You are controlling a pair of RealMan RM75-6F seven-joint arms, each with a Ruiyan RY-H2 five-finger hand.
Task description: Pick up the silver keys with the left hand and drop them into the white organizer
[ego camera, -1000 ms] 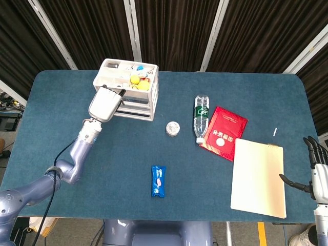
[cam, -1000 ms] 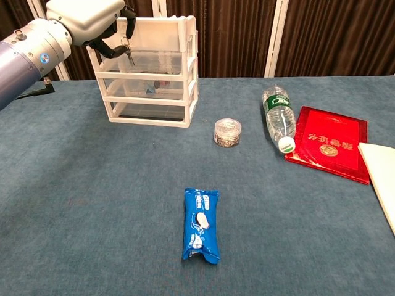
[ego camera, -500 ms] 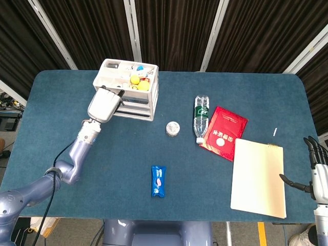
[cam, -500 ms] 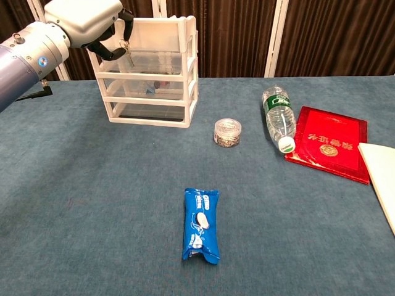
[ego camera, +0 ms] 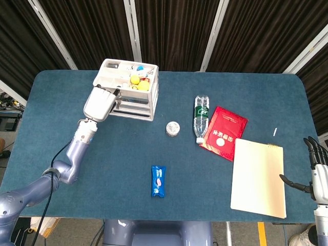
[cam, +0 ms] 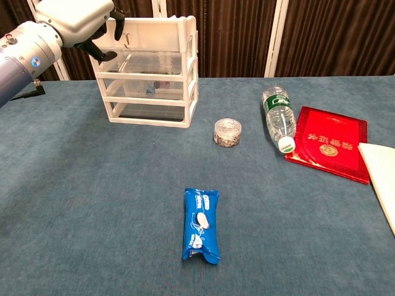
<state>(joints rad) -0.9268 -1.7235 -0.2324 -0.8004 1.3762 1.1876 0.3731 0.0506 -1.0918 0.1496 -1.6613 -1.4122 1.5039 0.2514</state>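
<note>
The white organizer [ego camera: 148, 97] [cam: 154, 80] with three drawers stands at the table's back left, and its top tray holds yellow and other small items. My left hand [ego camera: 99, 104] [cam: 71, 18] is raised at the organizer's front left corner, level with its top rim. The silver keys [cam: 126, 39] dangle small and faint, clear of its fingers, in front of the top drawer. In the head view the hand covers the keys. My right hand [ego camera: 318, 169] hangs off the table's right edge with its fingers spread and nothing in it.
A blue snack packet [ego camera: 158, 181] [cam: 201, 225] lies near the front middle. Right of the organizer are a small round jar [ego camera: 173, 128] [cam: 227, 132], a lying plastic bottle [ego camera: 201, 118] [cam: 278, 120], a red booklet [ego camera: 224, 133] [cam: 330, 142] and a beige folder [ego camera: 259, 177].
My left hand has shifted slightly left along the organizer's front, leaving the keys hanging on the top drawer's face. Its fingers look more spread. The right hand is still.
</note>
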